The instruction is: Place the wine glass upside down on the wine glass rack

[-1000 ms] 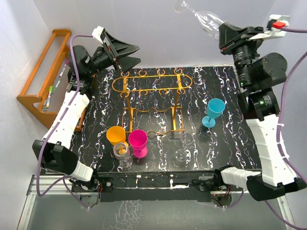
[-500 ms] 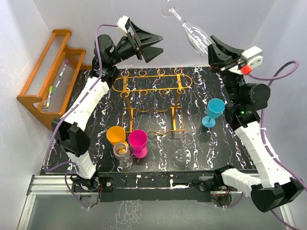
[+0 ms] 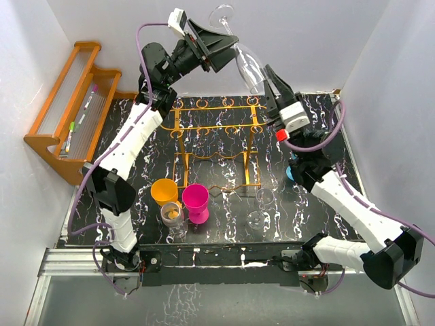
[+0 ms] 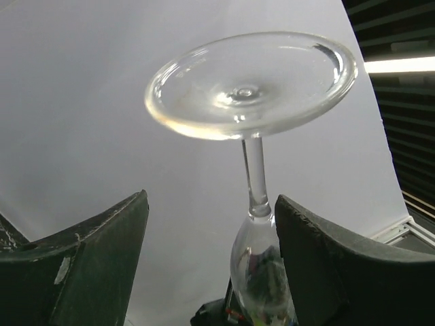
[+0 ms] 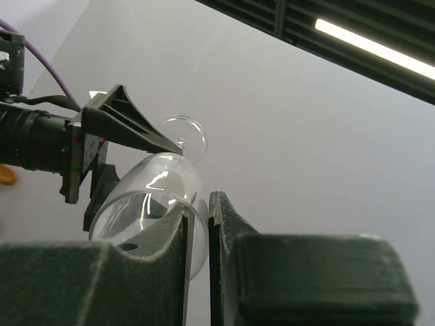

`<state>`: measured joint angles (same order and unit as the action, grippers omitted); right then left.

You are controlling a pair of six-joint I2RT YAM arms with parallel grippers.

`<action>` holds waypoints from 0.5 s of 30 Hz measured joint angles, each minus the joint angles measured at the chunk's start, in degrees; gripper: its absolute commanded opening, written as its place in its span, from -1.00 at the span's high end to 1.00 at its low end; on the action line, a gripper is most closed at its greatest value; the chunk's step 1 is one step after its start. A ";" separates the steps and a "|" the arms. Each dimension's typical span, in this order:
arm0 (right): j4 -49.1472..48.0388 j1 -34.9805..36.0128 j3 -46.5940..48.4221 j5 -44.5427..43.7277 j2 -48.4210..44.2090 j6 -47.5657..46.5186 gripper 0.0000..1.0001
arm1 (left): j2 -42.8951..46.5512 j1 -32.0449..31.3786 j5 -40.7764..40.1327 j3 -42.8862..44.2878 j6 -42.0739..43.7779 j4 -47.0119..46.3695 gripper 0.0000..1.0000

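The clear wine glass [image 3: 246, 62] hangs tilted high above the back of the table, base [image 3: 221, 13] up and to the left. My right gripper [image 3: 267, 76] is shut on the rim of its bowl; in the right wrist view the two pads [image 5: 178, 224] pinch the glass wall [image 5: 146, 193]. My left gripper [image 3: 228, 53] is open, and its fingers [image 4: 102, 258] straddle the stem and the top of the bowl [image 4: 262, 265] and are closing, not yet gripping it; the base [image 4: 251, 85] is above them. The orange-gold wire wine glass rack [image 3: 217, 117] stands below on the black marbled table, with no glass on it.
A brown wooden stepped rack [image 3: 68, 109] with pens stands at the left edge. An orange cup [image 3: 164, 191], a pink cup [image 3: 196, 198] and a small glass [image 3: 173, 214] stand front left. Clear glasses [image 3: 261, 207] stand front centre. A teal cup [image 3: 289, 172] is mostly hidden behind my right arm.
My right arm has carried the wine glass left and lower, over the rack. My left arm has swung up and right, and its open fingers now straddle the stem.
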<state>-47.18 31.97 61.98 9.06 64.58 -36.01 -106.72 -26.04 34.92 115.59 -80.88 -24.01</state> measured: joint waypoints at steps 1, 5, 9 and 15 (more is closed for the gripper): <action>-0.13 1.07 -0.09 -0.66 0.13 -1.49 0.83 | -0.11 -0.17 -0.22 0.24 0.20 -0.26 -0.37; -1.51 4.92 -1.38 -3.41 0.22 -7.08 0.84 | -0.11 -0.98 -0.87 0.57 0.70 -1.99 -0.07; -2.69 6.32 -3.32 -5.29 0.22 -9.94 0.84 | -0.15 -1.49 -1.14 0.70 1.18 -2.62 0.60; -4.50 7.76 -5.64 -8.44 0.44 -14.49 0.84 | -0.26 -1.57 -1.49 1.64 -0.07 -2.78 0.58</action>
<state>-51.68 39.72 56.34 0.62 65.01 -50.50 -106.98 -27.62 33.43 117.23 -80.95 -26.79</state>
